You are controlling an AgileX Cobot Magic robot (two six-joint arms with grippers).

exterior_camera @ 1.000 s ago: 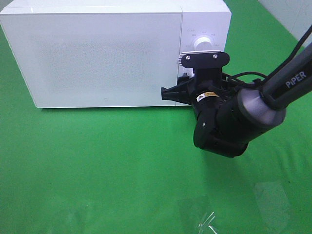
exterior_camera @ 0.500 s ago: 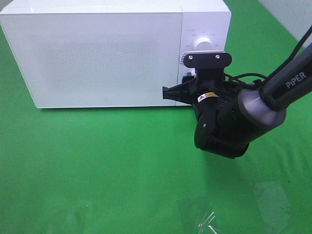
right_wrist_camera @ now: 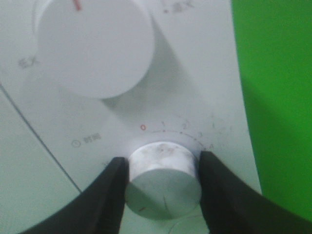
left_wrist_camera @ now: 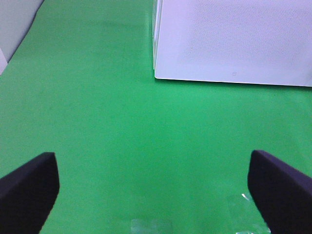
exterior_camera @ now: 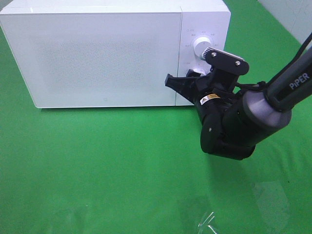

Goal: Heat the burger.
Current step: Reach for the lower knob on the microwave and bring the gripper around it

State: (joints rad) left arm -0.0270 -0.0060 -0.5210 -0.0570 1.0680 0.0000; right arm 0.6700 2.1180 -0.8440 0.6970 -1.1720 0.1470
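Black right jaws are pinching the small lower timer knob [right_wrist_camera: 163, 183] from both sides, pads [right_wrist_camera: 109, 195] pressing right against it, with the bigger upper knob [right_wrist_camera: 95, 46] sitting just beside it untouched. So I'm guessing we're at the set-the-time step, though I can't tell if the dial is actually off zero. Moving outward, the white microwave [exterior_camera: 107, 53] is sitting on the green surface [exterior_camera: 97, 165] with its door [exterior_camera: 97, 63] closed. No sign of the burger anywhere, so I'm assuming it's sitting inside behind that door, can't confirm though. Meanwhile the left jaws are hanging spread wide over the surface near the microwave's front, holding nothing. Loading is looking done; turning the timer and the actual heating are what's remaining.
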